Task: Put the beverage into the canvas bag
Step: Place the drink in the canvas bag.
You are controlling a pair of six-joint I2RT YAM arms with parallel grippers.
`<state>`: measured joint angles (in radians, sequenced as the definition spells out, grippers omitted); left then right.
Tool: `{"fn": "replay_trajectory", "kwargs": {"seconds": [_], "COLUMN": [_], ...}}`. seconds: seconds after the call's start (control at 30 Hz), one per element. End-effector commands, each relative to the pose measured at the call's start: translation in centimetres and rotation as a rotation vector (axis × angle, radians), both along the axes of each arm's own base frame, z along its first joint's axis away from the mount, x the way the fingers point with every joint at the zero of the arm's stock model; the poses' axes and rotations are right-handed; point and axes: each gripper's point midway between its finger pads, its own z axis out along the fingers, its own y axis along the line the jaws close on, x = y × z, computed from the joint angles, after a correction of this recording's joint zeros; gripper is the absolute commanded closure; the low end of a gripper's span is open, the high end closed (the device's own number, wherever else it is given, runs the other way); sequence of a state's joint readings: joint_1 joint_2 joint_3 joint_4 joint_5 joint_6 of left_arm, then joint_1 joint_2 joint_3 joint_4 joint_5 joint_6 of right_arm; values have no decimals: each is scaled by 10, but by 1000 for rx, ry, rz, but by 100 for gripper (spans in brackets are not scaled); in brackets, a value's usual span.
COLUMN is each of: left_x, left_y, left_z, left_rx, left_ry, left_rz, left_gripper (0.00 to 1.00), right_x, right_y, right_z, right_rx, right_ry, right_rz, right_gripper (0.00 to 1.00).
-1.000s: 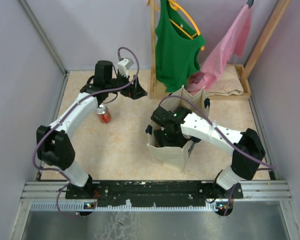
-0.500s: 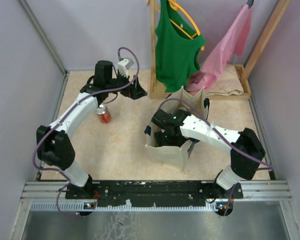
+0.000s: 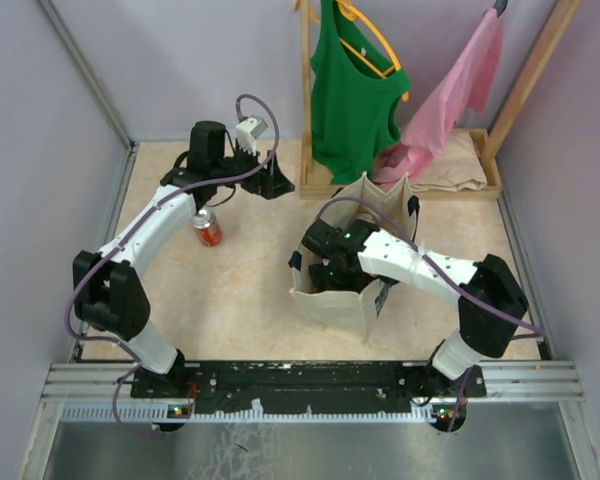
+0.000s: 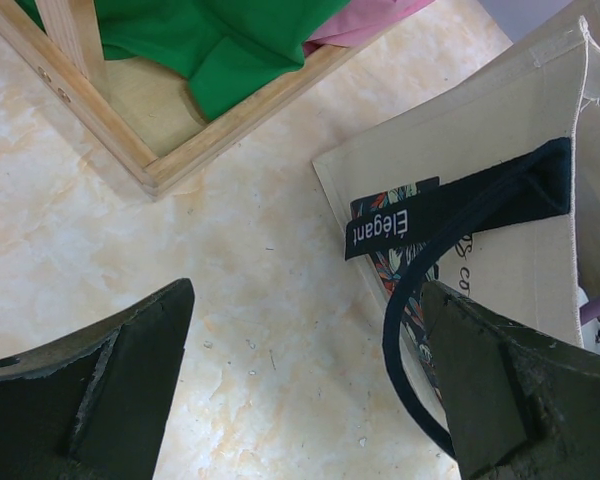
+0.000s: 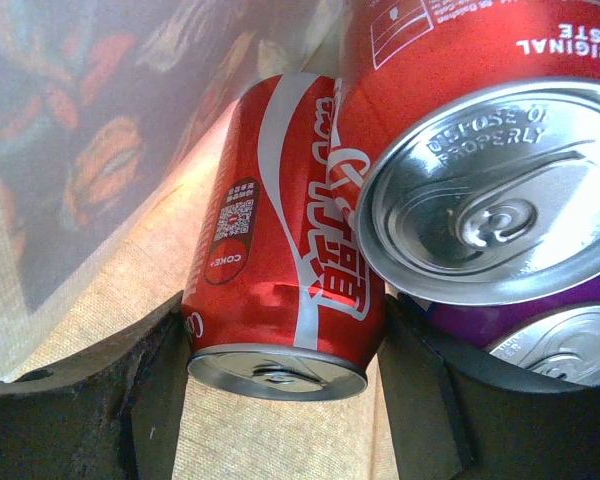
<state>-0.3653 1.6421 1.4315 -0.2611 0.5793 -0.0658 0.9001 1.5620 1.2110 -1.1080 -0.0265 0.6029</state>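
- My right gripper [image 5: 285, 330] clamps a red cola can [image 5: 280, 240] deep inside the canvas bag [image 3: 340, 305], touching a second red can [image 5: 480, 150] and near a purple can [image 5: 540, 320].
- My left gripper [image 4: 308, 330] gapes wide and empty over the tabletop [image 4: 230, 250], just beside the bag.

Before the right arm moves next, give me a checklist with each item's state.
1. right gripper inside the canvas bag: ok.
2. red can between its jaws: ok.
3. That can resting on the bag's bottom: cannot tell.
4. Bag upright, mouth open: ok.
5. left gripper open, outside the bag: ok.
6. loose can on the table bagged: not ok.
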Motion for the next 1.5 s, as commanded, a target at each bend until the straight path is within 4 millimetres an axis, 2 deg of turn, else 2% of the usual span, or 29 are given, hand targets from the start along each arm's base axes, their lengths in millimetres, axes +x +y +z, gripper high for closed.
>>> {"fn": "replay_trajectory", "kwargs": {"seconds": [0.0,0.1,0.27,0.4,0.43,0.47,0.5,0.63,0.73,0.8,1.03,1.3,1.47], "left_x": [-2,-2,-2,-3,-3,-2,-2,-2,-2,-1,1,0,1], "left_y": [-8,-9,-7,-6,-6,-6,-6,-6,-8,-9,-13,-15,-16], "left_z": [13,15,16,14,15,15,16,15,13,12,13,12,12], "left_rx": [-21,-20,-9,-6,-5,-5,-5,-3,-6,-8,-12,-14,-16], "left_ry": [-46,-51,-62,-60,-62,-63,-64,-63,-57,-54,-55,-51,-49], "left_rz": [-30,-32,-29,-27,-27,-27,-29,-31,-36,-39,-47,-56,-55], "left_gripper": [0,0,0,0,0,0,0,0,0,0,0,0,0], "right_x": [2,-1,-1,3,4,7,9,25,36,40,47,56,64], "right_y": [-31,-25,-24,-23,-23,-21,-19,-10,-6,-2,3,12,8], "right_z": [-17,-34,-48,-48,-46,-42,-38,-5,16,28,52,84,106], "right_rx": [-155,-143,-158,-161,-157,-147,-135,-54,-12,19,71,133,133], "right_ry": [-4,37,54,46,39,27,9,-108,-186,-219,-278,-342,-403], "right_rz": [4,21,33,44,46,46,44,29,26,36,41,53,35], "right_gripper": [100,100,100,100,95,87,76,41,22,15,4,1,1]}}
